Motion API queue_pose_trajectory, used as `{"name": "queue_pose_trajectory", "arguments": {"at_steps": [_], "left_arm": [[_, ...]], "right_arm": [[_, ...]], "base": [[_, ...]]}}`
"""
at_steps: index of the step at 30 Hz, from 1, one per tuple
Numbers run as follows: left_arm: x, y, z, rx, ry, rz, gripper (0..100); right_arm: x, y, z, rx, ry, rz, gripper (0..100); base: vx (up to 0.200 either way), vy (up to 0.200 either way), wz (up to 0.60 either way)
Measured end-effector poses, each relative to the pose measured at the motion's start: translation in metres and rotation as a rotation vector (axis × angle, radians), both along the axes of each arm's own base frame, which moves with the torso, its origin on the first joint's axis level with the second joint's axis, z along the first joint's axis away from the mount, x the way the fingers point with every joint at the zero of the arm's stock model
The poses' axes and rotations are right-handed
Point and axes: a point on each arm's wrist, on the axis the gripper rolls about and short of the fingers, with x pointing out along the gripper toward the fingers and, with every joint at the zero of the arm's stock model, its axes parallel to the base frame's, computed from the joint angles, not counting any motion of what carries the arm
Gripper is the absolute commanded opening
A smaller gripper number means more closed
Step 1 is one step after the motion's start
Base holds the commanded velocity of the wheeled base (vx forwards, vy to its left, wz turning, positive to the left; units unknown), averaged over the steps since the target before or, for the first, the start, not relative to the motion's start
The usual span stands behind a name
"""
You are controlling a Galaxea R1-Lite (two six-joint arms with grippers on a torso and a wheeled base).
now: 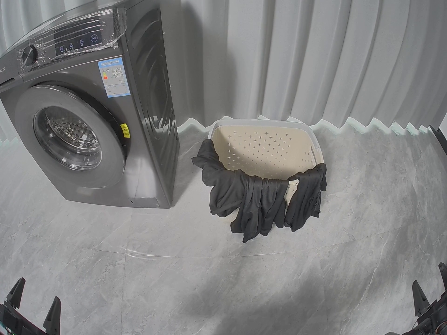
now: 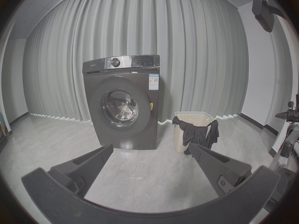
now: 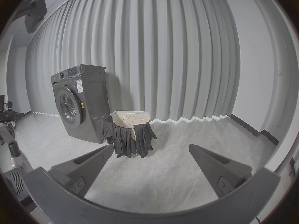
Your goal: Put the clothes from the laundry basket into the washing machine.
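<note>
A cream laundry basket (image 1: 267,138) stands on the floor to the right of a grey washing machine (image 1: 93,103). Dark grey clothes (image 1: 253,198) hang over the basket's near rim and down its front. The machine's round door (image 1: 70,136) is shut. My left gripper (image 1: 33,303) is low at the near left, open and empty, well short of both. My right gripper (image 1: 430,287) is low at the near right, open and empty. In the left wrist view the washing machine (image 2: 123,101) and basket (image 2: 193,129) stand beyond the open left gripper (image 2: 151,148). The right wrist view has the clothes (image 3: 129,139) ahead of the open right gripper (image 3: 151,148).
Pale pleated curtains (image 1: 302,47) hang behind the machine and basket. Grey marble-look floor tiles (image 1: 195,266) stretch wide between me and the basket. A stand with equipment (image 2: 288,131) sits off to one side.
</note>
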Motion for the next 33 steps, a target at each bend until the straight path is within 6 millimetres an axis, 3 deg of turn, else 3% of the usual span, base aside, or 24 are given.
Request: {"name": "queue_pose_trajectory", "arguments": {"at_steps": [22, 33], "left_arm": [[0.0, 0.0001, 0.0, -0.005, 0.0, 0.007, 100], [0.0, 0.0002, -0.0001, -0.009, 0.001, 0.007, 100]], "right_arm": [[0.0, 0.0, 0.0, 0.001, 0.0, 0.001, 100], [0.0, 0.0, 0.0, 0.001, 0.0, 0.001, 100]], "base": [[0.0, 0.0, 0.0], [0.2, 0.0, 0.0]]}}
